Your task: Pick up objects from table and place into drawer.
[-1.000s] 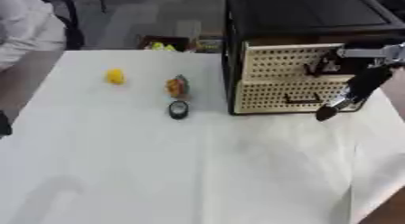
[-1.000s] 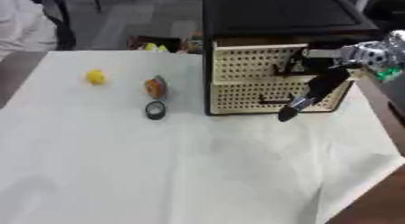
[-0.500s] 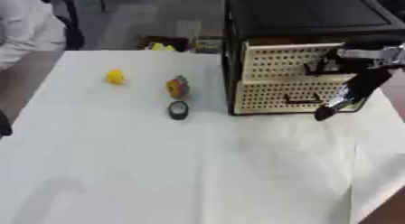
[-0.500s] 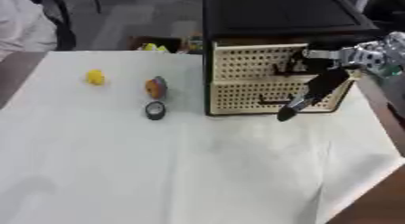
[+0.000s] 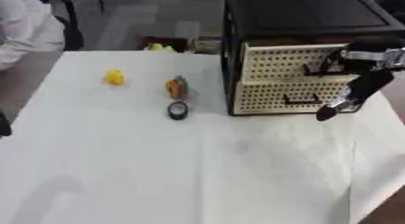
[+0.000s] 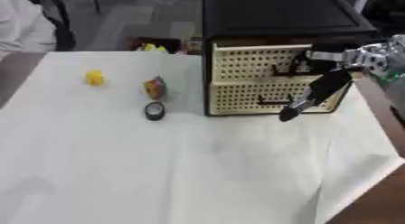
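The right hand (image 6: 316, 90) came in from the right and hung in front of the drawer unit (image 6: 269, 60), a black box with two cream perforated drawer fronts, one above the other. The hand pointed down and to the left, its dark tip over the lower right part of the bottom drawer (image 6: 265, 94), close to that drawer's dark handle (image 6: 273, 101). Whether the tip touched the front could not be told, and the fingers were too dark and blurred to tell whether they were straight or curled. The top drawer (image 6: 261, 63) also carried a dark handle (image 6: 289, 70), just left of the wrist. Both drawers looked closed.

On the white table (image 5: 198, 173), well to the left of the unit, lay three small things. A yellow object (image 5: 115, 77) sat farthest left. An orange object with a grey-green part (image 5: 176, 87) stood between it and the unit. Just in front of that lay a small black round object with a pale centre (image 5: 178, 110), near the unit's front left corner but apart from it. None of the three was touched by the hand
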